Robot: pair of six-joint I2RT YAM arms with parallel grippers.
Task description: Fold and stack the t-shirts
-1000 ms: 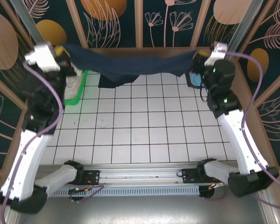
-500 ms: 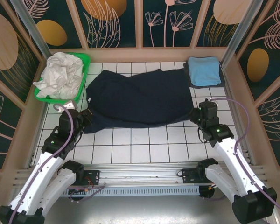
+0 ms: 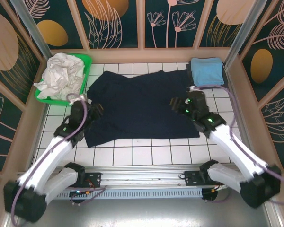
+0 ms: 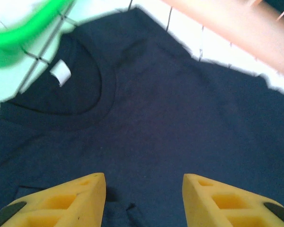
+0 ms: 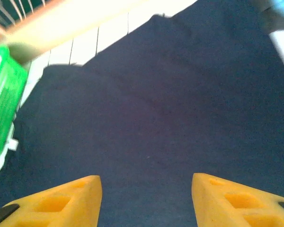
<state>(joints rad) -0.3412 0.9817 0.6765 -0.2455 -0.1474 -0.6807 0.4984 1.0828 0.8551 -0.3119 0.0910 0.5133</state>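
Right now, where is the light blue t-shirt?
In the top external view, the light blue t-shirt lies folded in the far right corner of the table, just past the right edge of the spread navy t-shirt, opposite the green basket.

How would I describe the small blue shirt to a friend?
Start at the white tiled table; go to its far right corner. The light blue t-shirt lies folded square, unlike the navy t-shirt spread flat mid-table and the white one crumpled in the green basket.

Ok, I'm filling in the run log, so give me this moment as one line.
large dark navy cotton t-shirt: spread out, unfolded | left gripper: open, empty, over shirt | right gripper: open, empty, over shirt
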